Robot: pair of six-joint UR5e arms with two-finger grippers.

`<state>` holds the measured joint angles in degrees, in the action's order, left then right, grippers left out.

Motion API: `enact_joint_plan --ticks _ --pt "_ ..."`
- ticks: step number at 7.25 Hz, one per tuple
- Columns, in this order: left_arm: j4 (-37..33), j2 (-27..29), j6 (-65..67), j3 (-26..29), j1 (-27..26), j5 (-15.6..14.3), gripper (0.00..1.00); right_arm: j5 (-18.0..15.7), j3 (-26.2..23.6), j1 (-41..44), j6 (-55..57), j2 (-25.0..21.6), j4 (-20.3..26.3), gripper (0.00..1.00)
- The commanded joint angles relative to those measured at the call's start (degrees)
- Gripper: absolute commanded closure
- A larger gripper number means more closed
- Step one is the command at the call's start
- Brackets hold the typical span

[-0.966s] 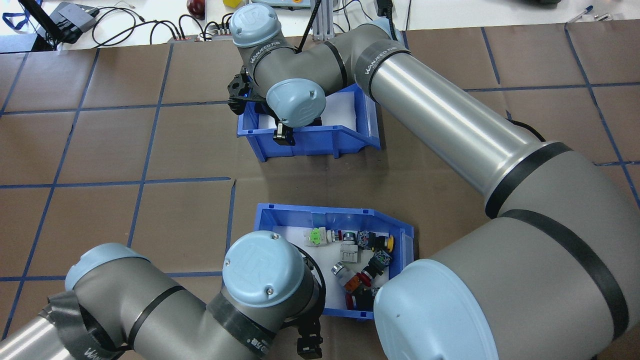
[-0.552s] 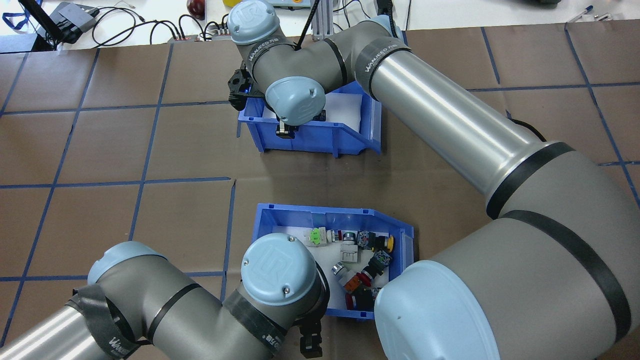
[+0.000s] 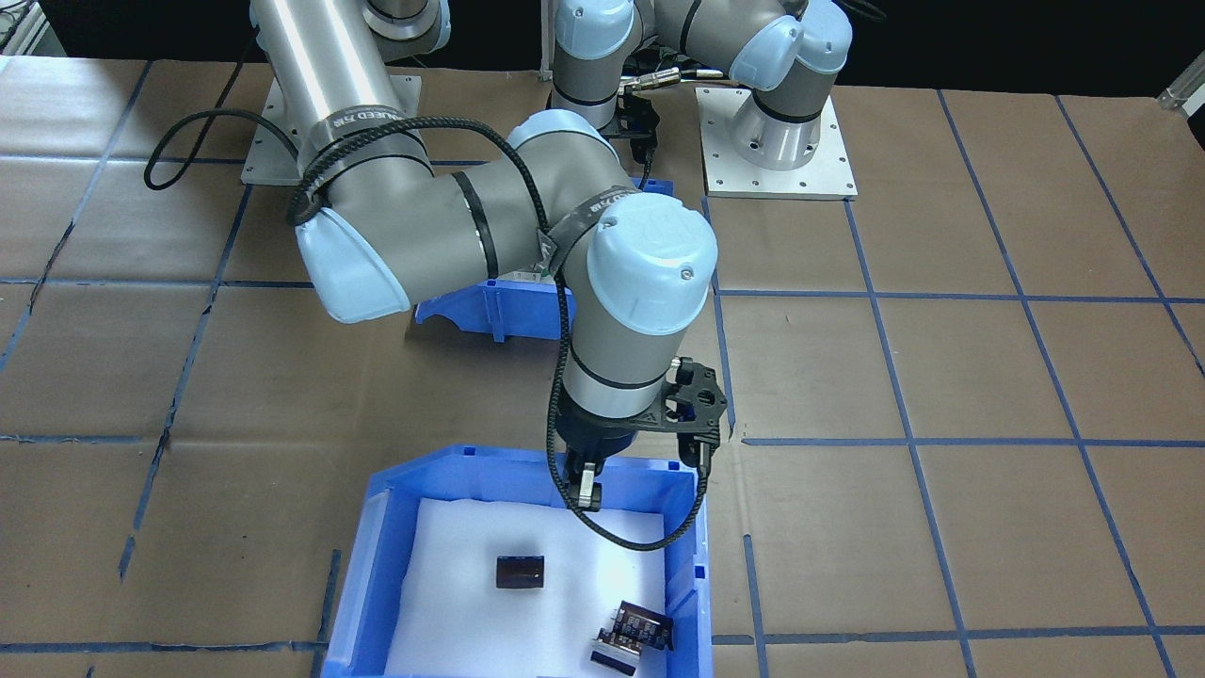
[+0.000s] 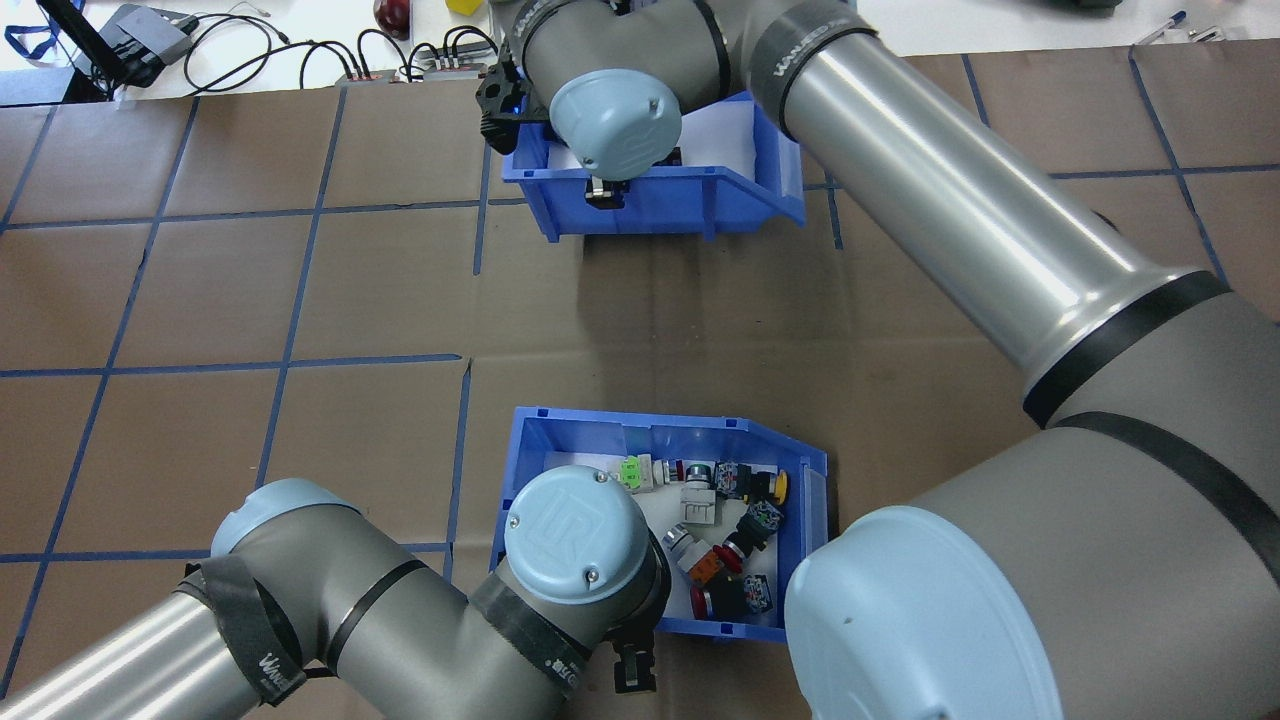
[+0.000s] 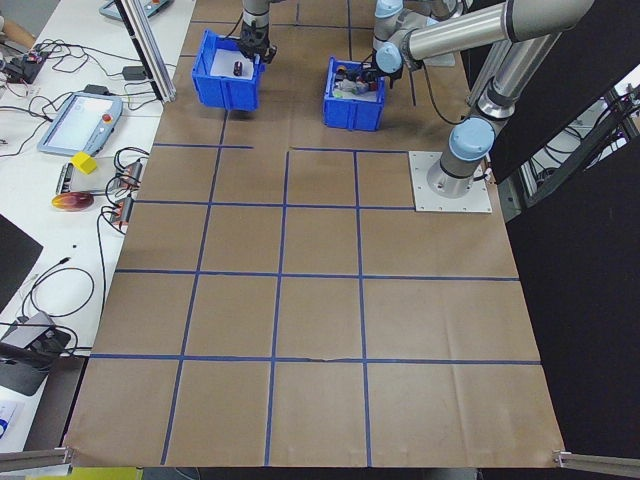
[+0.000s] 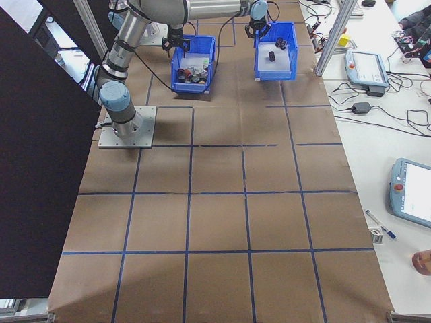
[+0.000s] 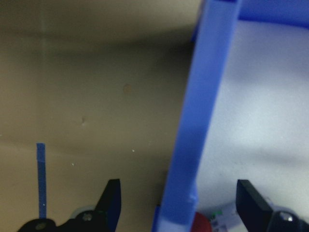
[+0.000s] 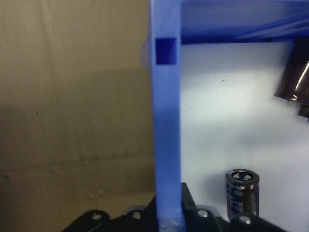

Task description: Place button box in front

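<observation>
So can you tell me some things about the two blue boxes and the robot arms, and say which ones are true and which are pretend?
1. The button box holds colourful push buttons. True.
2. The right tool is shut on the wall of the other blue bin. True.
3. The left tool is squeezed tight on the button box's wall. False: its fingers are spread apart, one on each side of the wall.
4. The other blue bin is full of red and yellow buttons. False: it holds only a few dark parts on white foam.
5. The two bins are touching each other. False: bare brown table lies between them.
</observation>
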<state>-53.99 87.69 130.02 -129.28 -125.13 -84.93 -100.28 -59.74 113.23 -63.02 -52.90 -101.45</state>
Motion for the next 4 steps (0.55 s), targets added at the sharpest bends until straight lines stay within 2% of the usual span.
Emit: enact_joint_plan --ticks 1,4 --pt "1.34 0.38 0.59 0.08 -0.03 0.46 1.00 -0.27 -0.11 -7.02 -8.58 -3.77 3.62 0.98" --pt "0.47 -2.78 -0.29 0.44 0.24 0.29 1.00 0.34 -0.29 -18.70 -24.55 -7.29 7.13 0.99"
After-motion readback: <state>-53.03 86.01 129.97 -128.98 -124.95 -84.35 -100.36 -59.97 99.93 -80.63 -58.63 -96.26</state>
